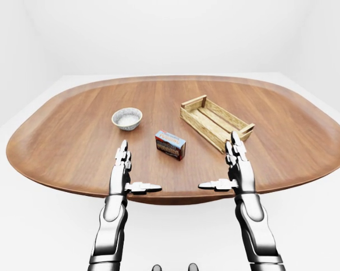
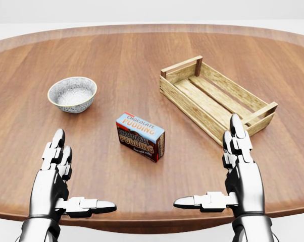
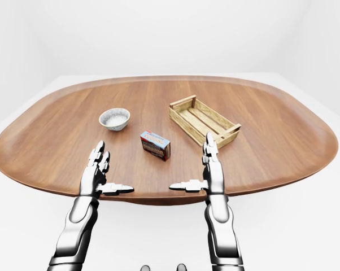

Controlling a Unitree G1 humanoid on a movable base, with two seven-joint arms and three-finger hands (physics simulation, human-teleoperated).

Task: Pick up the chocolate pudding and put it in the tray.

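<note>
Big oval wooden table [image 1: 74, 130] filling the view, near edge curving just under both wrists. Plenty of bare wood all round the middle, wide margins to every rim.

Next in size: slatted wooden tray [image 2: 212, 98], upper right in the head view, long axis running from upper left down to lower right, open top, nothing inside. Near corner just above the right fingertips in that view.

Then two metal arms rising from the bottom. Left hand [image 2: 61, 181] spread wide, fingers pointing up the view, thumb jutting inward toward the centre, gripping nothing. Right hand [image 2: 233, 176] a mirror of it, splayed and empty, thumb pointing left.

Small patterned bowl [image 2: 72, 94] upper left, well apart from everything, out of the likely path.

Smallest and the one that matters: chocolate pudding box [image 2: 140, 136], flat on the table near the middle, between the two hands and a little further up the view than both. Long axis slanting from upper left to lower right, roughly parallel to the tray. Untouched, clear wood on all sides.

Roughly level pegging between the hands for reach, but tray on the right, so right hand looking the natural pick: up and to the left to the box, fingers across its short width, then a short carry up and right over the tray's near wall. Only snag likely: clipping that wall on the way in.
</note>
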